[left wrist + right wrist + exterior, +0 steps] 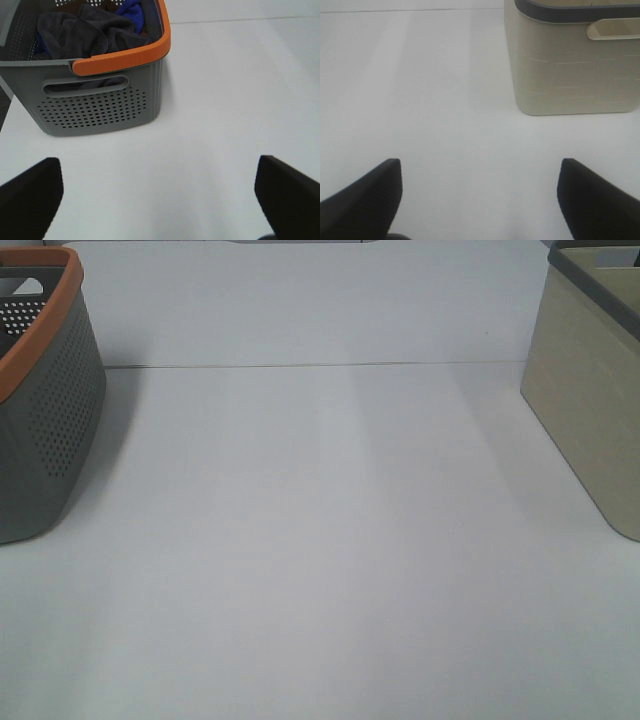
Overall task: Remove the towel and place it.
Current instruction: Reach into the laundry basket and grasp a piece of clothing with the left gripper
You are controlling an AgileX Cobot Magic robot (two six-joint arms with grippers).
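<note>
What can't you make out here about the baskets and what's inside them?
Grey basket: high view, cut by the left edge; contents out of sight.
Towel: left wrist view, bunched with other cloth; folds and the basket wall hide its outline.
Beige basket: both views, top cut off; inside unseen.

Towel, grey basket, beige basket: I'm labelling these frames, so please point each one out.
towel (82, 31), left wrist view, on its crumpled dark folds.
grey basket (100, 107), left wrist view, on its perforated front wall.
beige basket (570, 75), right wrist view, on its near side wall.

basket (45, 430) (585, 390): 2 | gripper (157, 161) (480, 161): 2 | towel (82, 32): 1 | table (320, 540): 1
</note>
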